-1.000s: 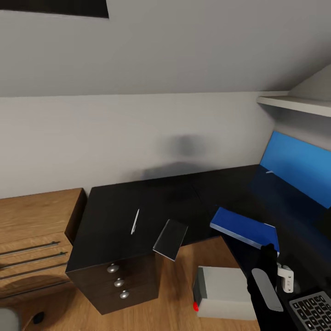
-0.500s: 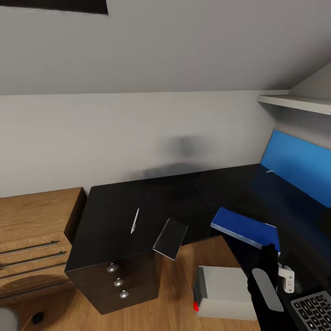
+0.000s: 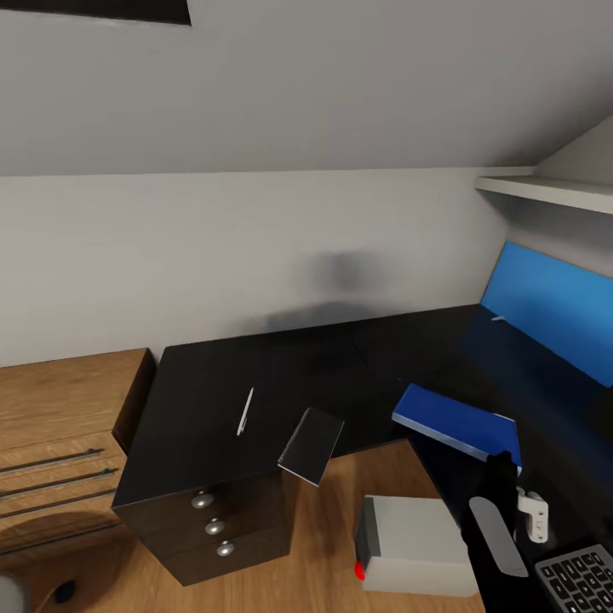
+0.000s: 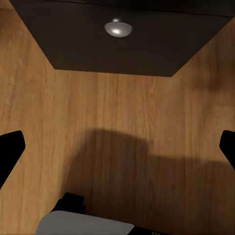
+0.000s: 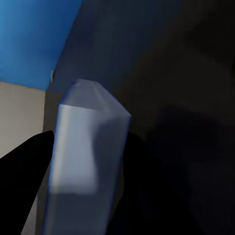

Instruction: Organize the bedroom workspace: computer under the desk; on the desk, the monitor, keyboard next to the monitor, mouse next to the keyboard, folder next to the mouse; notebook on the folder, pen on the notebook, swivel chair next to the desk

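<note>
The glossy black desk (image 3: 213, 383) fills the middle of the head view. The thin pen (image 3: 245, 411) lies on it. The dark notebook (image 3: 312, 444) hangs over its front edge. The blue folder (image 3: 455, 421) lies flat on the desk's right wing. My right gripper (image 3: 504, 464) is at the folder's near corner. In the right wrist view the gripper (image 5: 90, 161) is shut on the folder's pale edge (image 5: 90, 142). The grey computer (image 3: 409, 553) stands on the floor under the desk. A corner of the keyboard (image 3: 583, 579) shows. My left gripper (image 4: 117, 147) hangs open over the wood floor. Monitor and mouse are out of view, and only part of the swivel chair shows at the bottom left.
A three-drawer unit (image 3: 213, 528) closes the desk's left end, and its knob (image 4: 117, 28) faces the left gripper. A wooden dresser (image 3: 60, 426) stands further left. The blue back panel (image 3: 553, 306) and a white shelf (image 3: 553, 191) line the right wall.
The whole picture has slid slightly left and down, so the camera has moved. The pen and notebook keep their places on the desk, but the folder and my right arm have shifted slightly right.
</note>
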Robot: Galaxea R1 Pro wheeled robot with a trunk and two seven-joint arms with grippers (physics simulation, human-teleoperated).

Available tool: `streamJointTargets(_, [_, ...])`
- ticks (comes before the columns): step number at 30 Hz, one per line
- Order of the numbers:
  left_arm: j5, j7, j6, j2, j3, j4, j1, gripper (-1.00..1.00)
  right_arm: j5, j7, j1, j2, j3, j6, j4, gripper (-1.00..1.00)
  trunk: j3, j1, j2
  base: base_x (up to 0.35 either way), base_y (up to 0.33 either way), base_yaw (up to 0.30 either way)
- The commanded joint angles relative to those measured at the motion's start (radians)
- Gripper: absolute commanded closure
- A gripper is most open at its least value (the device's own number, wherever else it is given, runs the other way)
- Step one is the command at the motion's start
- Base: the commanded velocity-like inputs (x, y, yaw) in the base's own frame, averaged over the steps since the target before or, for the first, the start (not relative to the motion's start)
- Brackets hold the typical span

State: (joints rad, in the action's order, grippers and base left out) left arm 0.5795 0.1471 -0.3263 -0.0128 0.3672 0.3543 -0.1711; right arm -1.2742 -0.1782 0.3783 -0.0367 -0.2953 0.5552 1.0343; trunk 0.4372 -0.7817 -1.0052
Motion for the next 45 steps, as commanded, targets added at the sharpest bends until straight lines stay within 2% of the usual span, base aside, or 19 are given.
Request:
streamJointTargets(1, [0.005,0.009,-0.004,0.001,0.009,0.0,-0.001,-1.0,-0.003,-0.003,0.001,0.003,-0.001,0.002,0.001,1.0,0.001,0.0,-0.001,0.002,-0.002,0.0])
streamJointTargets(6, [0.005,0.009,-0.004,0.001,0.009,0.0,-0.001,-1.0,-0.003,-0.008,0.001,0.006,-0.001,0.002,0.001,1.0,0.001,0.0,-0.001,0.0,0.0,0.0])
streamJointTargets(18, [0.004,0.01,-0.004,0.002,0.009,0.0,-0.001,-1.0,-0.004,-0.067,0.002,0.014,-0.001,0.002,0.002,1.0,0.001,0.0,-0.001,0.0,0.0,0.0])
streamJointTargets(19, [0.005,0.01,-0.004,0.002,0.008,0.0,-0.001,-1.0,-0.004,-0.071,0.002,0.014,-0.001,0.002,0.002,-1.0,0.001,0.0,-0.001,0.0,0.0,0.0])
streamJointTargets(37, [0.004,0.009,-0.005,0.002,0.009,0.0,-0.001,-1.0,-0.004,-0.078,0.002,0.014,-0.001,0.002,0.004,-1.0,0.001,0.0,-0.001,-0.002,0.0,0.0])
streamJointTargets(45, [0.003,0.008,-0.005,0.001,0.009,0.0,-0.001,-1.0,-0.004,-0.077,0.002,0.014,0.0,0.002,0.006,-1.0,0.001,0.0,-0.001,-0.174,0.0,0.0])
